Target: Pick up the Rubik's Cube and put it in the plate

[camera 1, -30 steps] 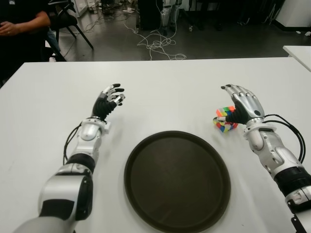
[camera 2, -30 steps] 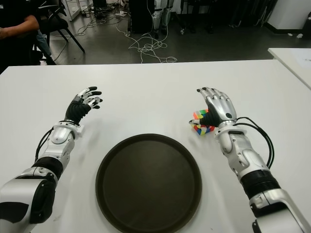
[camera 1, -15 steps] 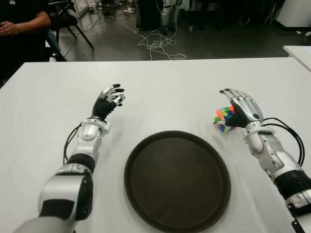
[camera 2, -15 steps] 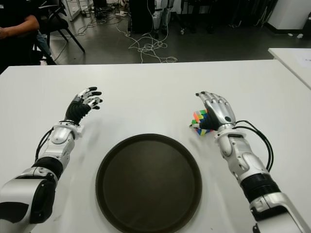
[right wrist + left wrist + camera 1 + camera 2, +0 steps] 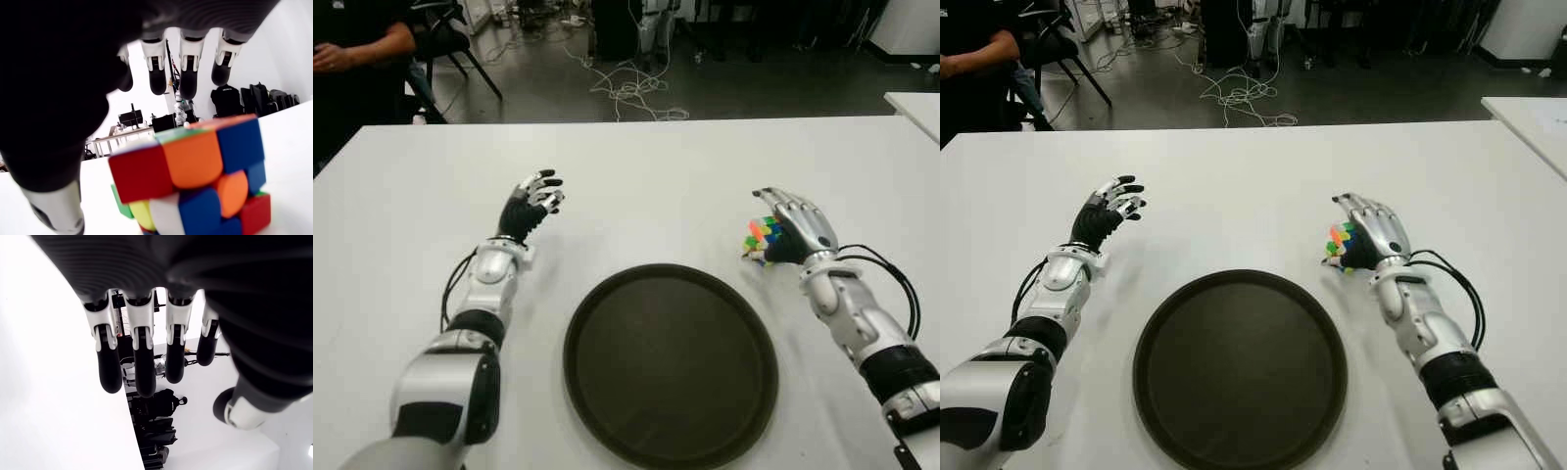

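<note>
Right wrist view: my right hand [image 5: 795, 227] arches over the Rubik's Cube [image 5: 195, 178], fingers [image 5: 190, 68] spread above it, not yet gripping. The cube sits on the white bench [image 5: 656, 186] just beyond the dark plate's [image 5: 671, 364] right rim. I should close evenly on opposite faces before lifting. My left hand [image 5: 533, 201] hovers beyond the plate's left side, fingers loosely spread, empty.

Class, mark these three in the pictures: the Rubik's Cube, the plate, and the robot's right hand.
Rubik's Cube [image 5: 195, 161]: right wrist view, on its orange sticker.
plate [image 5: 671, 367]: left eye view, on its bare dark floor.
right hand [image 5: 1377, 228]: right eye view, on the silver back of the hand.
</note>
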You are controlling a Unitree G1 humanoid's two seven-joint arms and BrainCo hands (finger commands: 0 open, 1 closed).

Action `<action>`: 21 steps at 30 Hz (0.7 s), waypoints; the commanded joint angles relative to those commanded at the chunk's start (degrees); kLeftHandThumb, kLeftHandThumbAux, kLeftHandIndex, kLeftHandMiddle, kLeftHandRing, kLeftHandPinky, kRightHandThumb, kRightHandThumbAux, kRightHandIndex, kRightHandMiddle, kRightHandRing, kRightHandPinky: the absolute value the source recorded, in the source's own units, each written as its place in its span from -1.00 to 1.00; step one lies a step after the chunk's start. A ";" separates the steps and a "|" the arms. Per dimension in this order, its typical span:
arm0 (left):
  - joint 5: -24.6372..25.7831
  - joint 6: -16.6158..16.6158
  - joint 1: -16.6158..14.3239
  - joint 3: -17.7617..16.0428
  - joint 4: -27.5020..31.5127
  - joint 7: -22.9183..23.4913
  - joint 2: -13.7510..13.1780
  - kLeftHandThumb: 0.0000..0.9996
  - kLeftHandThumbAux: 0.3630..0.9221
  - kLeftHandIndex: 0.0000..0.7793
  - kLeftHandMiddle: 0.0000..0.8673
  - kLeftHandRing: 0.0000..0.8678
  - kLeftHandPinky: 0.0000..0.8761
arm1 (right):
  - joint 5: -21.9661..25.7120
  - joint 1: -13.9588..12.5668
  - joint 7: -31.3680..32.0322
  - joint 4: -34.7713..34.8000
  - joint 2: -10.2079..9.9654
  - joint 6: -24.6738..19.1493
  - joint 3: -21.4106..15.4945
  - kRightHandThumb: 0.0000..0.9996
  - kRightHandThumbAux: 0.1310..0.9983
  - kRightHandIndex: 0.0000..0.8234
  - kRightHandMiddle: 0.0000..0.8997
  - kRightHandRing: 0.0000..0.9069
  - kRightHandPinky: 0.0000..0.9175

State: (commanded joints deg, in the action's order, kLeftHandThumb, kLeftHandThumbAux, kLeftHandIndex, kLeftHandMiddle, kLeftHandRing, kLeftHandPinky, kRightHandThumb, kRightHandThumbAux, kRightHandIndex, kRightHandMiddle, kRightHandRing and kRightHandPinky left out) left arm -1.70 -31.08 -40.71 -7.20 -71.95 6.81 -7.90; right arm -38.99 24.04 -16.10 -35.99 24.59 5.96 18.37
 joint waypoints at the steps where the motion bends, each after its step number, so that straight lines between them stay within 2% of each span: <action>1: -0.03 0.00 0.00 0.02 0.00 -0.03 -0.02 -0.61 0.07 -0.50 -0.41 -0.32 -0.18 | 0.02 0.06 -0.06 -0.21 -0.07 0.11 -0.03 -1.00 0.53 -0.71 -0.71 -0.70 -0.75; 13: 0.10 0.04 -0.08 0.04 0.04 0.40 -0.09 -0.58 0.13 -0.48 -0.41 -0.32 -0.19 | 0.17 3.45 -0.45 -9.83 -2.40 1.92 1.32 -1.00 0.45 -0.70 -0.72 -0.71 -0.75; 21: -0.06 -0.35 -0.02 0.12 0.13 0.17 -0.15 -0.61 0.12 -0.48 -0.39 -0.32 -0.20 | 0.19 4.95 -0.21 -13.11 -3.29 2.34 2.28 -1.00 0.43 -0.71 -0.72 -0.71 -0.76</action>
State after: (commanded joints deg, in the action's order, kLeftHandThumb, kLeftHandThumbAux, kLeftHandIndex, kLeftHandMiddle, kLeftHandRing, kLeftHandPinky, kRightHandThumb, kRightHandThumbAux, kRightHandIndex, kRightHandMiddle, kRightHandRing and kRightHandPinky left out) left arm -1.76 -31.42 -40.73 -7.08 -71.82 6.98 -8.05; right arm -38.80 28.98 -16.32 -49.10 21.30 8.30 20.65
